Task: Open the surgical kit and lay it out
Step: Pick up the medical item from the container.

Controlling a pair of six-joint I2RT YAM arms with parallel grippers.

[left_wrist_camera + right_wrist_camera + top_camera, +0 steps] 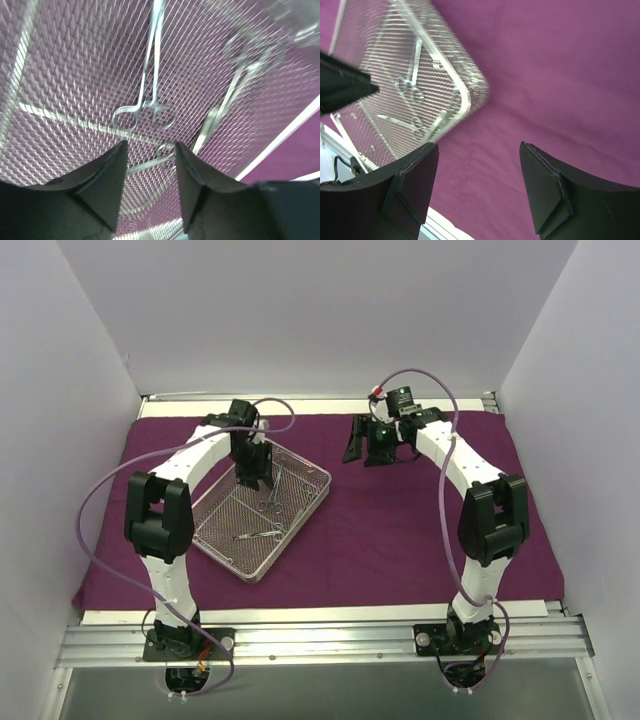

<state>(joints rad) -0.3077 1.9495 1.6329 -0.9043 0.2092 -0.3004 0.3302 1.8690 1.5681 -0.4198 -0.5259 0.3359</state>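
Surgical kit at the laying-out stage, seen from the near edge of the desk [330, 613]. The dark purple cloth wrap [400, 540] is already unfolded and lies flat and matte across nearly the whole surface. On its left half, turned at an angle, sits the rectangular silver wire-mesh tray [222, 540], a fine open lattice with a rounded rod rim. Several thin, polished steel scissor-like instruments with ring handles [148, 102] lie flat on the mesh, none yet on the cloth. The step in hand appears to be lifting the instruments out. The left tool [150, 147] hangs over the tray with its dark wedge-shaped fingers parted and nothing between them, the nearest pair of ring handles just beyond its tips. The right tool [478, 146] hovers above bare cloth right of the tray, spread wide and empty. The next move probably calls for a careful descent and a narrow pinch on a slim shank or ring. The steel is hard, smooth and low against the lattice, so a fingertip could snag the mesh or let the instrument slide.
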